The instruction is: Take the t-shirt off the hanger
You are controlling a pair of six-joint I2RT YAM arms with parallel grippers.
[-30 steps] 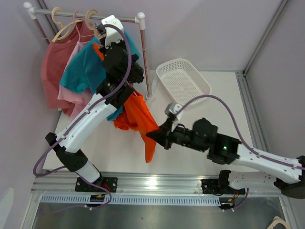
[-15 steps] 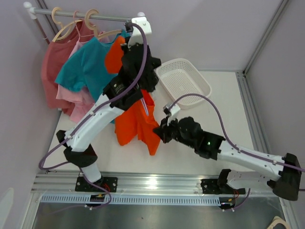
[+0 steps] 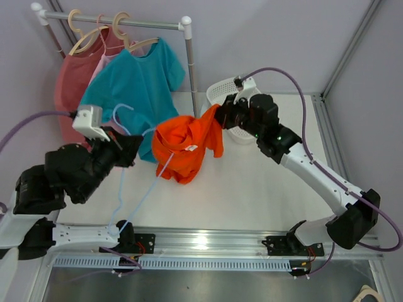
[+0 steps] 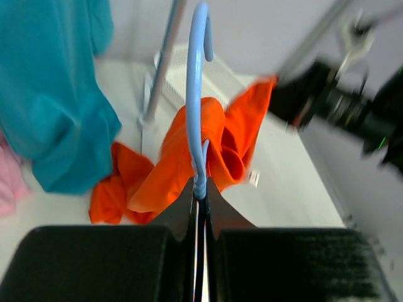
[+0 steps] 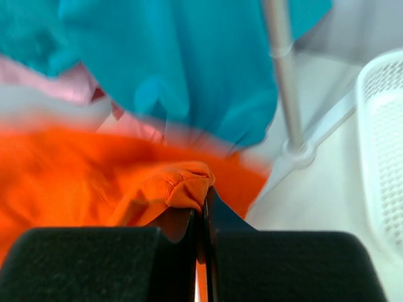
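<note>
one orange t-shirt [image 3: 182,148], one blue hanger [image 4: 194,94], three hanging shirts [image 3: 141,82].

Teal shirt [image 3: 141,82], pink shirt [image 3: 99,65], red shirt [image 3: 68,85] hang on rack [image 3: 151,24] — white basket [image 3: 218,94] near rack post.

Shows the left gripper [image 4: 200,189] drawn down from the rail [image 3: 151,25] at the upper middle to the left middle of the overhead frame, clamped on the light blue hanger [image 4: 195,94], now clear of the rail. Places the orange t-shirt [image 3: 186,148] bunched at the centre rather than hanging low in the middle. Puts the right gripper [image 5: 203,211] up beside the white basket [image 3: 220,94], no longer at the lower middle, pinching a fold of the shirt. Uncovers the teal t-shirt [image 3: 141,82] at the upper left.
</note>
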